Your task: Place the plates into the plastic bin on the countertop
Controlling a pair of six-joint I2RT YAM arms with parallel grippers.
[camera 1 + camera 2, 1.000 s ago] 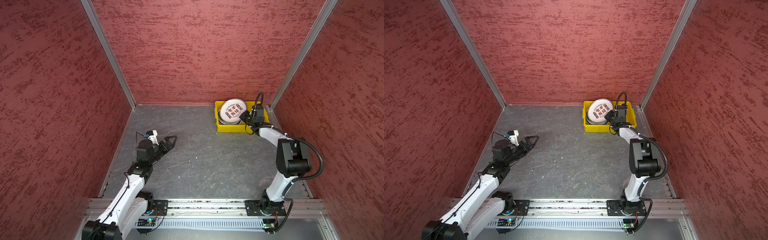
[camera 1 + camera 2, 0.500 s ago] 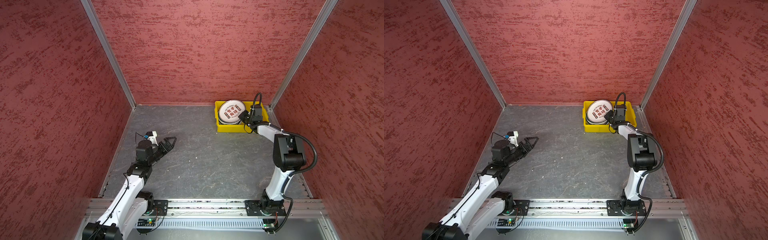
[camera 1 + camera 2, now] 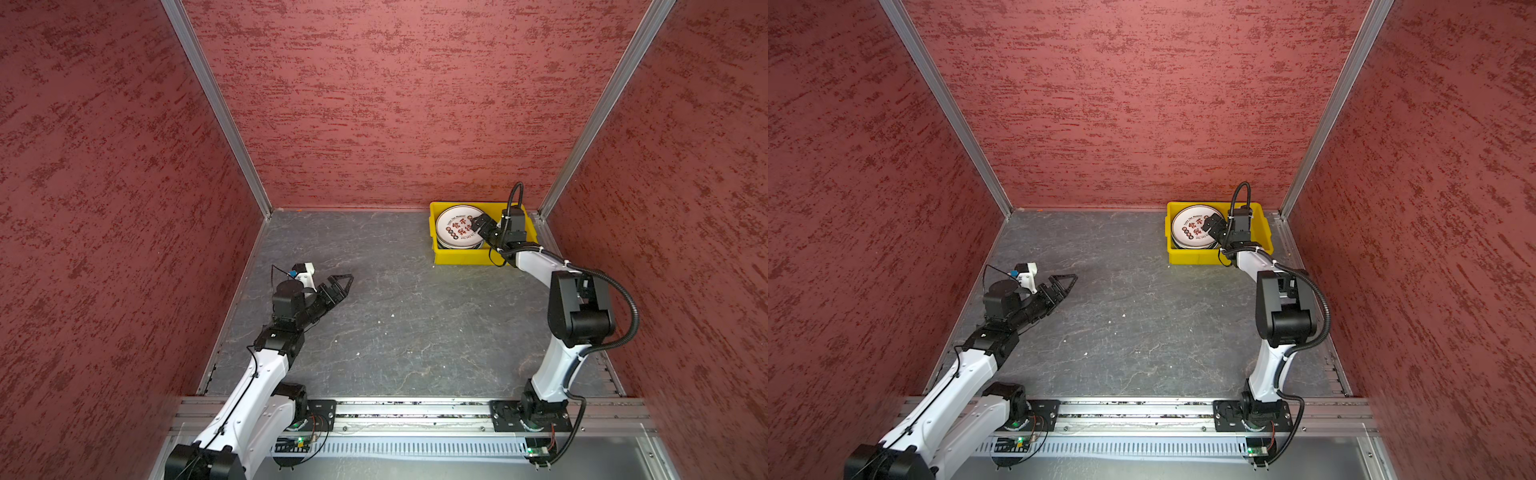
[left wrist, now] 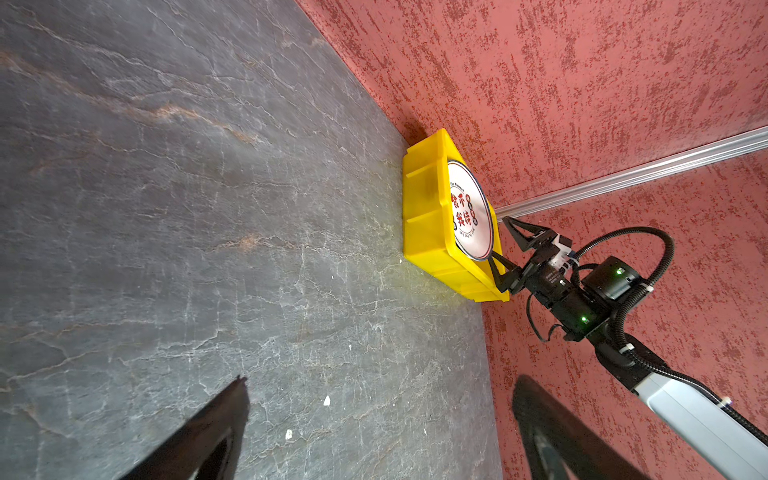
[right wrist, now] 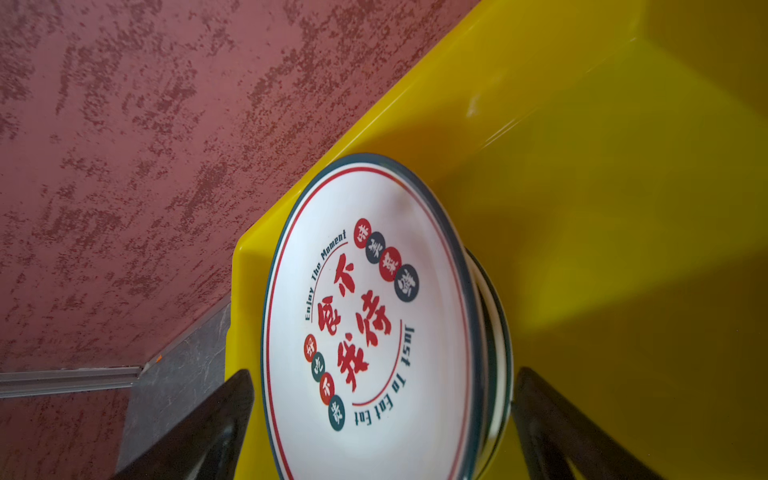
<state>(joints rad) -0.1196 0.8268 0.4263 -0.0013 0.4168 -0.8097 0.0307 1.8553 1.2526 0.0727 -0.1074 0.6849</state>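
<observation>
The left arm stretches forward and low, the left gripper (image 3: pixel 343 281) over the veined dark grey stone-look surface (image 3: pixel 395 324), its black triangular fingers spread with nothing between them. Farther back the right arm bends at a raised elbow and reaches into the glossy yellow plastic bin (image 3: pixel 461 258). There the right gripper (image 3: pixel 477 223) stands wide apart, astride the near edge of the stacked plates (image 3: pixel 455 227), the topmost round, white, green-rimmed, with red characters.

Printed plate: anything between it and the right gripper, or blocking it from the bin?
Nothing visible. The printed plate lies on the plate stack inside the yellow bin, and the right gripper has its open jaws on either side of the plate's rim.
</observation>
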